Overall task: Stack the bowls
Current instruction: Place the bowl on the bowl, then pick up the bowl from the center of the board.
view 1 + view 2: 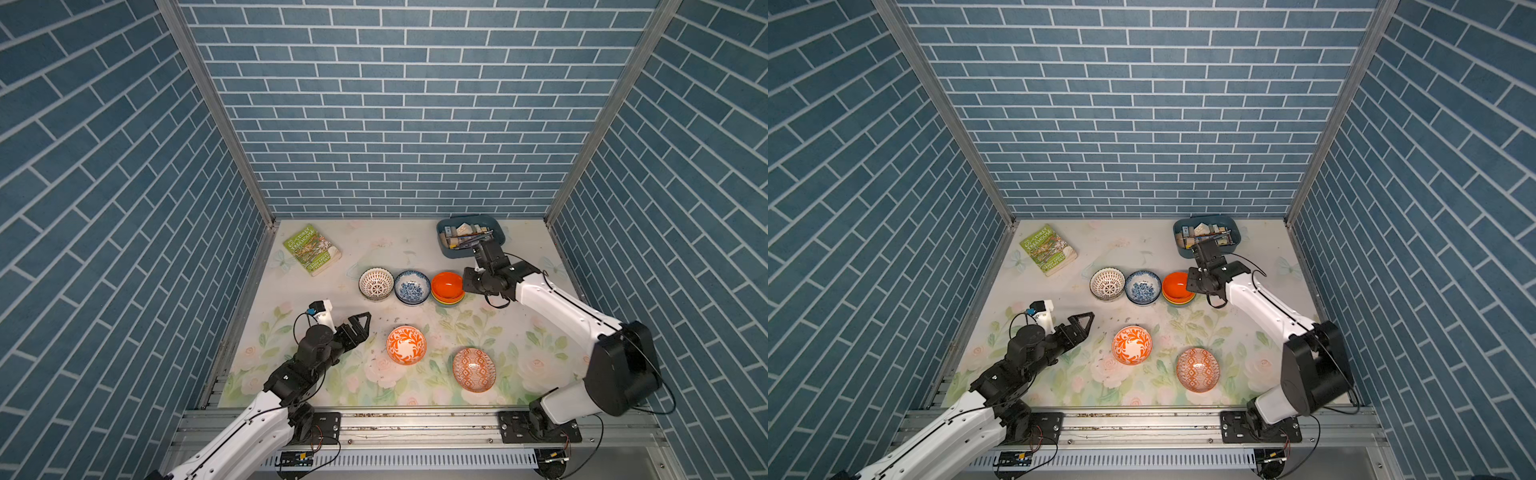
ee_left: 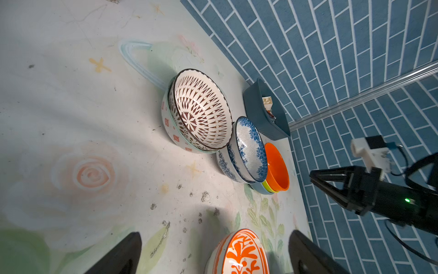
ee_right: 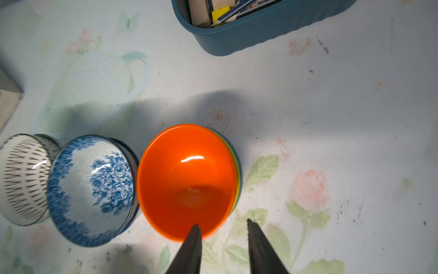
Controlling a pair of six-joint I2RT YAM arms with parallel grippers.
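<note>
Three bowl stacks stand in a row at mid-table. A white lattice bowl (image 1: 376, 283) sits in a patterned one, with a blue-floral pair (image 1: 412, 286) beside it. A plain orange bowl (image 1: 447, 286) tops a lime and a blue one. Nearer the front lie an orange leaf-patterned bowl (image 1: 406, 345) and an orange geometric bowl (image 1: 473, 369), each alone. My right gripper (image 3: 222, 224) is open. One fingertip is over the orange bowl (image 3: 187, 180), the other outside its rim, and they grip nothing. My left gripper (image 2: 214, 233) is wide open, just left of the leaf-patterned bowl (image 2: 241, 255).
A green book (image 1: 312, 250) lies at the back left. A blue tray of pencils (image 1: 469, 235) stands at the back right, just behind my right wrist. Blue brick walls close three sides, and a metal rail (image 1: 415, 422) runs along the front.
</note>
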